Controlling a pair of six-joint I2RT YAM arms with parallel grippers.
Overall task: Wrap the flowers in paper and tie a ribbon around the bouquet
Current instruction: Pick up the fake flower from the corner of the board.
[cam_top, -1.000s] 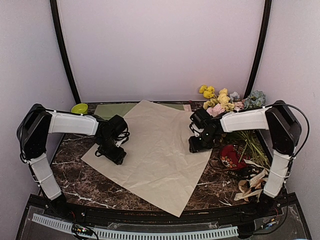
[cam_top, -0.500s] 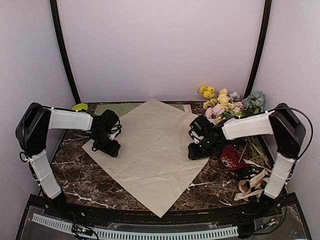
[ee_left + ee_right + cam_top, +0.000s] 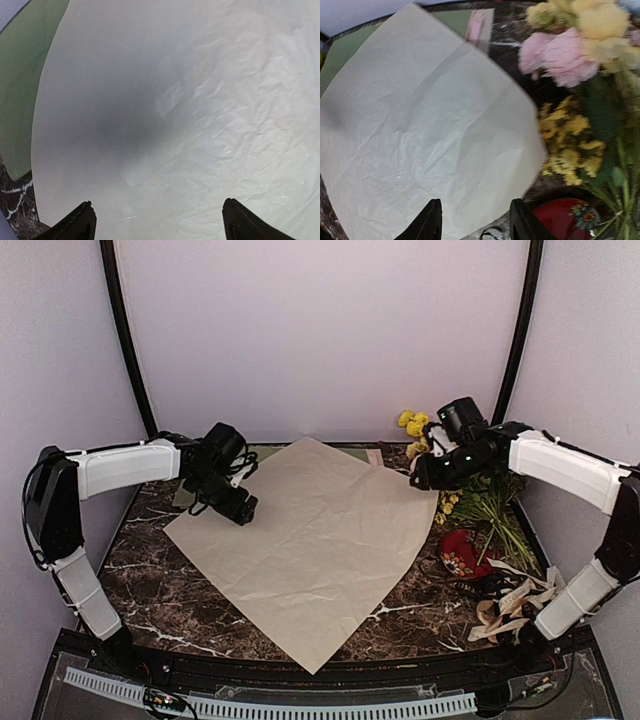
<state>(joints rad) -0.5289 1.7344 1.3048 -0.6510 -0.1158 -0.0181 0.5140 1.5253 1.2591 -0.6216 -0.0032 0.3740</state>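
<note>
We are working at the first step of the task: the paper (image 3: 300,540) is lying flat on the bench (image 3: 150,580) like a diamond, its beige face up, and nothing is lying on it yet. We are holding the left hand (image 3: 240,508) above the paper's far left edge, near the green sheet (image 3: 20,75); its fingers are standing wide apart and gripping nothing. We are holding the right hand (image 3: 425,475) raised over the paper's right corner, its fingers partly apart and also gripping nothing. The flowers (image 3: 570,135) are lying off the paper, just past this right corner, their yellow heads near the hand and their green stalks running to the near right, beside the pink roses (image 3: 555,50). We are judging that the next move is asking the right hand to come down on the stalks, close there, and carry the flowers onto the middle of the sheet. We are not finding the thin ribbon with certainty among the things at the right.
</note>
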